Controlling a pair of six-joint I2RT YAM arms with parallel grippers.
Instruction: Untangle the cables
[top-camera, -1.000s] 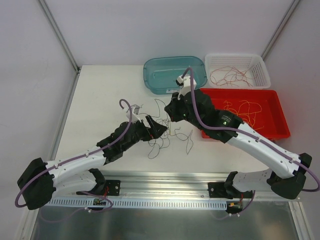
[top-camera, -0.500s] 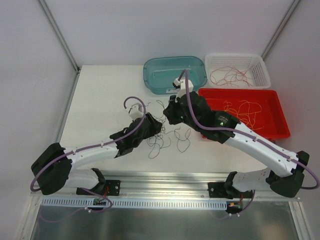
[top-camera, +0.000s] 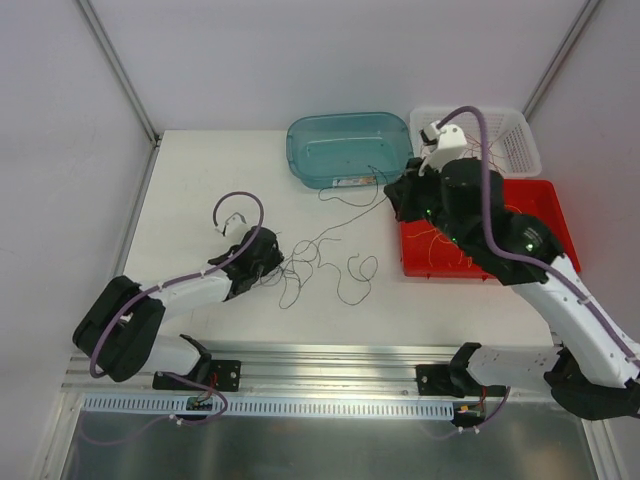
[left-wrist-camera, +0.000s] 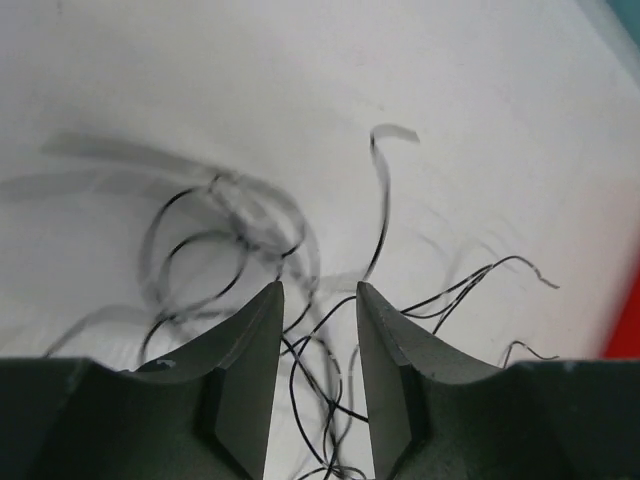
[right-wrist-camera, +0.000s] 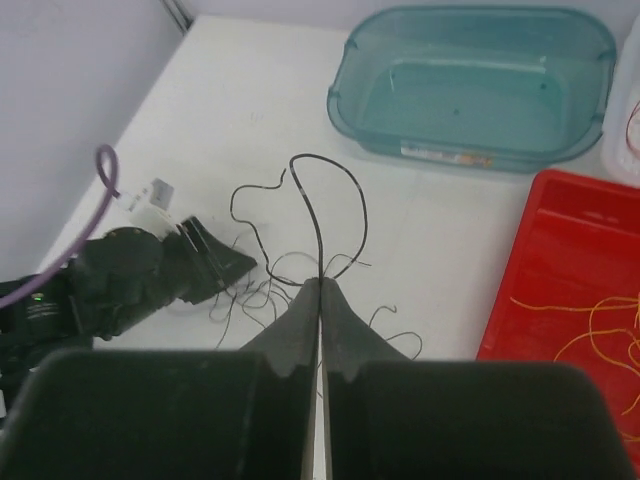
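Cables lie in a dark tangle on the table. My right gripper pinches one strand tight and holds it up, I think to pull it free — my left gripper sits low on the tangle, jaws apart, ready to hold the rest.

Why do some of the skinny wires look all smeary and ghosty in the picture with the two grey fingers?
Left wrist view: the dark cables on the left smear into pale streaks, likely motion blur, while the left gripper looks sharp. Right wrist view: the dark cable pinched in the right gripper is crisp. Top view: even light, only faint shadows on the table.
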